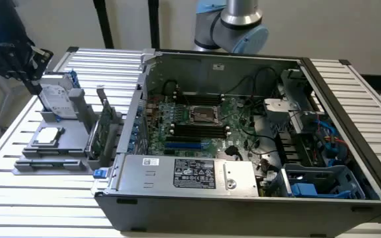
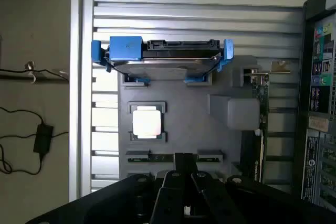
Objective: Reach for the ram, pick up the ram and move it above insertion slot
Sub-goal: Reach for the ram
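While one ram (image 2: 137, 157) lies flat, one end effector (image 2: 185, 162) hovers above, pressed together.

One gripper (image 2: 185, 160) hangs on one robot arm (image 1: 233, 25). Closest to the jaws lies one ram stick (image 2: 210, 157). A little farther from the jaws there is one square processor chip (image 2: 146, 121), and farthest from them one hard drive (image 2: 163, 56) in one blue frame (image 2: 126, 48). To the side of the jaws stands one green expansion card (image 2: 257, 103). These four parts share one gray holder (image 2: 194, 114). Well apart from the jaws is one open computer case (image 1: 349, 163), with one processor socket (image 1: 204, 115) and one power supply box (image 1: 184, 173). One slatted table (image 1: 45, 208) carries everything, and one black power adapter (image 2: 42, 137) lies on the floor.
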You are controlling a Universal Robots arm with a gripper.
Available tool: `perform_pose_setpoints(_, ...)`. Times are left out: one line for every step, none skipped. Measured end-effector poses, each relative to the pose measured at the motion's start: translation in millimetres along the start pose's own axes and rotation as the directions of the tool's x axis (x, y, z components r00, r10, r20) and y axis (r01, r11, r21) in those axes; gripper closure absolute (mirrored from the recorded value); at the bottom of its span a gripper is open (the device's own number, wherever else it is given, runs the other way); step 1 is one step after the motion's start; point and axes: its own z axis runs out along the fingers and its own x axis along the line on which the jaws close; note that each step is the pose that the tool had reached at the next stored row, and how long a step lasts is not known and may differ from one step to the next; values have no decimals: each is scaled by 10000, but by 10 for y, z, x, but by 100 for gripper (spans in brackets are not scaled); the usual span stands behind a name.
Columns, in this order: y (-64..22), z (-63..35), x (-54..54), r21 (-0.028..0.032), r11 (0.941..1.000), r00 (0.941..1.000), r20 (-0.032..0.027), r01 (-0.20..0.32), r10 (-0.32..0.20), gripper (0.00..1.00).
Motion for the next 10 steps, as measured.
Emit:
perform_pose_setpoints(0, 0, 0, 0, 10000, 10000, 0, 0, 0, 89)
perform_pose_setpoints(0, 0, 0, 0, 10000, 10000, 0, 0, 0, 89)
perform_pose_setpoints(0, 0, 0, 0, 10000, 10000, 0, 0, 0, 89)
perform_pose_setpoints(0, 0, 0, 0, 10000, 10000, 0, 0, 0, 89)
perform_pose_setpoints(0, 0, 0, 0, 10000, 10000, 0, 0, 0, 89)
perform_pose_setpoints(0, 0, 0, 0, 10000, 10000, 0, 0, 0, 89)
perform_pose_setpoints(0, 0, 0, 0, 10000, 10000, 0, 0, 0, 89)
perform_pose_setpoints(0, 0, 0, 0, 10000, 10000, 0, -1, 1, 89)
perform_pose_setpoints(0, 0, 0, -1, 10000, 10000, 0, 0, 0, 89)
perform_pose_setpoints(0, 0, 0, 1, 10000, 10000, -1, 0, 0, 89)
